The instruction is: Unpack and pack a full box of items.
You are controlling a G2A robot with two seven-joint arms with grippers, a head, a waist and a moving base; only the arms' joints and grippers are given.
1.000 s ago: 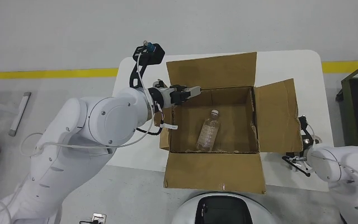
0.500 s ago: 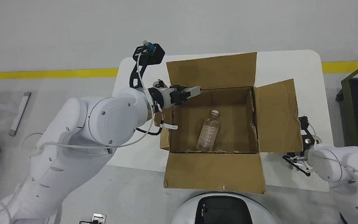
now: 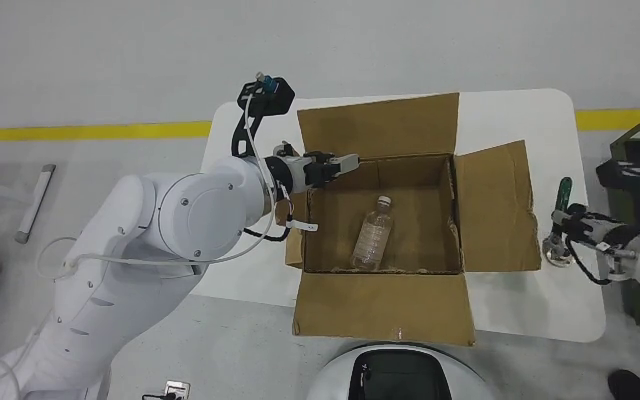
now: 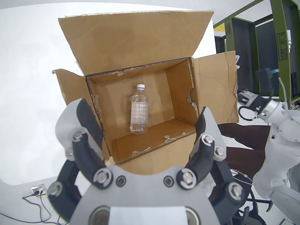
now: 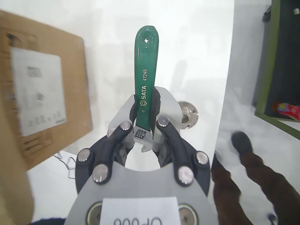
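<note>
Right wrist view first: the right gripper [image 5: 145, 98] is seen closed tight on a green-handled wrench [image 5: 145, 57]. It's gripped down by the head end, so most of the handle is left sticking out past the fingers, and it looks to be held up off the white table [image 5: 187, 24]. A small metal flange [image 5: 187, 115] is sat on the table just beside the gripper. Further out, the cardboard box [image 3: 380, 300] is found mid-table with its flaps folded out, and one clear plastic bottle [image 3: 372, 232] is laid on its side on the box floor. The left gripper [image 3: 345, 161] is parked at the box's left rim, jaws spread wide, nothing held. What could go wrong, as a guess: with that much handle hanging out, the wrench could be twisted in the grip. It could also get snagged on the right-hand flap [image 3: 495, 205], which lies between it and the opening. If it's let go too high, the bottle gets clonked. The flange could get nudged too. Past the table, a green rack [image 4: 269, 36] is seen.
</note>
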